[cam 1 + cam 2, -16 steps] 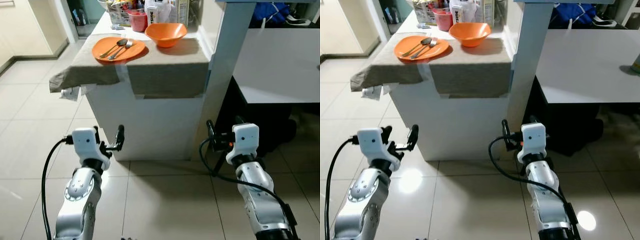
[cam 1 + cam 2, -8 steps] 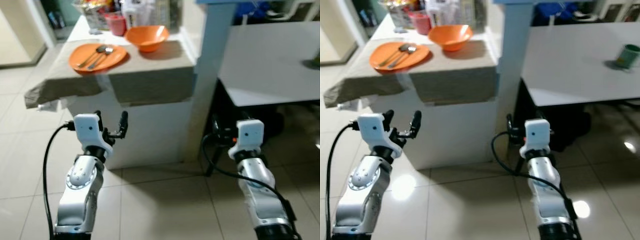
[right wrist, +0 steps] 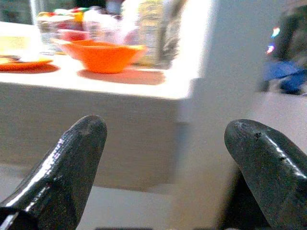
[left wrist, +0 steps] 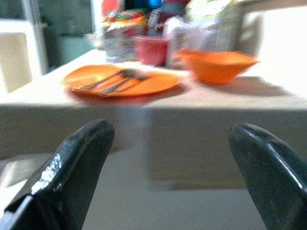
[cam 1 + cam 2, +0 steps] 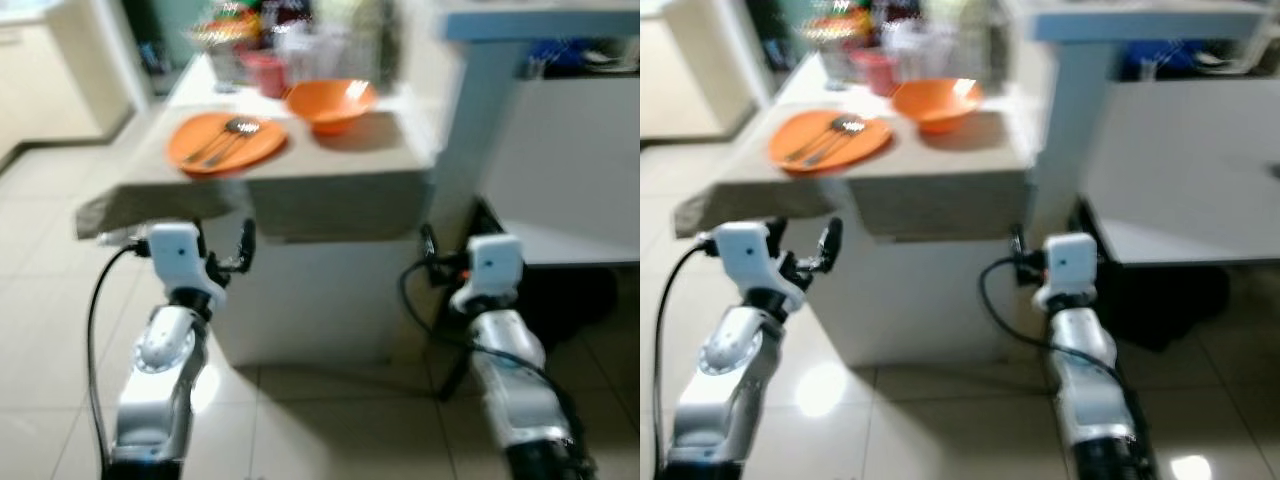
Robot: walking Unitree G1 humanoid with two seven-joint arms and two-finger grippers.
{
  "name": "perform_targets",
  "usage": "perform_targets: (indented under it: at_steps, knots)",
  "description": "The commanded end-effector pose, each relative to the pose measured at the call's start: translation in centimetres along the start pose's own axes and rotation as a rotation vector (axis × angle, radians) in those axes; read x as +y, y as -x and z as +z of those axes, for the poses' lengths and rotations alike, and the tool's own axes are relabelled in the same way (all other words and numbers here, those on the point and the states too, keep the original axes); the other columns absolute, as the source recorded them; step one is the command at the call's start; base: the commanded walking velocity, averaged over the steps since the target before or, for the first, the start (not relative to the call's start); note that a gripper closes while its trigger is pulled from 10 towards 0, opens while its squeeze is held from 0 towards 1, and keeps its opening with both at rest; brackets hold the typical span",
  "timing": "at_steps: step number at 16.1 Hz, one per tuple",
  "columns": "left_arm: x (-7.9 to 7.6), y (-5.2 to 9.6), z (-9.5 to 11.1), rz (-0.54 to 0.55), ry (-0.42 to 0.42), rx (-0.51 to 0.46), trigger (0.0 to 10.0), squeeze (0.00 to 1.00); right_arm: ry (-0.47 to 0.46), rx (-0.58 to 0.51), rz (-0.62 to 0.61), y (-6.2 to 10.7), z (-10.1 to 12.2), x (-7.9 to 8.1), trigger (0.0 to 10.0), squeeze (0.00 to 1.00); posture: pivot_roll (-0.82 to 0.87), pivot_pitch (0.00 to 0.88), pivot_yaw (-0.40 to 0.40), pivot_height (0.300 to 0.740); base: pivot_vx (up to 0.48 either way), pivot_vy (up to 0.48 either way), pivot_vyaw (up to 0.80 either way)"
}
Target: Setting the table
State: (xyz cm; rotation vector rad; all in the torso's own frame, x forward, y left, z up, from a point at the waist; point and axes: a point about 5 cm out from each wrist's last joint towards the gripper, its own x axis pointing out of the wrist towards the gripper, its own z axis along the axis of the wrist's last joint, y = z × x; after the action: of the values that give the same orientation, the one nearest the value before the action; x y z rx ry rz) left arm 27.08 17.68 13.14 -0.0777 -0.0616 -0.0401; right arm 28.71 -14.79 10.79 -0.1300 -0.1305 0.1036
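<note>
Two grippers, left gripper [image 4: 168, 167] and right gripper [image 3: 165, 167], hover spread and empty before the cloth-covered tabletop [image 5: 330, 165]; beyond them sit a round orange plate [image 5: 225, 143] bearing cutlery and an orange bowl [image 5: 330, 103].

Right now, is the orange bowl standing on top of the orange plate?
No, the orange bowl stands on the cloth beside the orange plate, which carries only cutlery.

The head views are blurred. Beyond the left gripper [image 4: 168, 167], the clutter [image 4: 158, 28] behind the orange plate [image 4: 122, 81] smears past telling. The white table [image 5: 1180, 190] is cut by the edge.
</note>
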Motion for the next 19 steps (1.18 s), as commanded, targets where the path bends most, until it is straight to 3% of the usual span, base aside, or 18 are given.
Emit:
perform_targets:
  at_steps: [1, 8, 11, 13, 19]
  knots:
    - [-0.3, -0.3, 0.4, -0.005, -0.004, -0.013, 10.0, 0.00, 0.019, -0.003, -0.007, -0.1, 0.1, -0.5, 10.0, 0.00, -0.13, 0.000, 0.076, 0.740, 0.420, 0.000, 0.00]
    - [-0.5, -0.9, 0.6, -0.023, 0.019, -0.006, 10.0, 0.00, 0.015, -0.001, -0.002, -0.1, -0.1, -0.3, 10.0, 0.00, -0.13, 0.000, 0.079, 0.740, 0.423, 0.000, 0.00]
    - [-0.9, -1.3, 1.0, -0.051, -0.007, -0.013, 10.0, 0.00, 0.013, 0.003, 0.000, 0.1, -0.2, -0.2, 10.0, 0.00, -0.13, 0.000, 0.079, 0.740, 0.403, 0.000, 0.00]
    - [-1.0, -1.8, 1.1, -0.071, -0.036, 0.001, 10.0, 0.00, 0.010, 0.005, -0.001, 0.1, -0.3, -0.2, 10.0, 0.00, -0.13, 0.000, 0.084, 0.740, 0.000, 0.000, 0.00]
    - [-0.9, -2.1, 1.3, -0.078, -0.022, 0.002, 10.0, 0.00, 0.008, -0.004, -0.011, 0.4, -0.2, -0.1, 10.0, 0.00, -0.14, 0.000, 0.099, 0.740, 0.087, 0.000, 0.00]
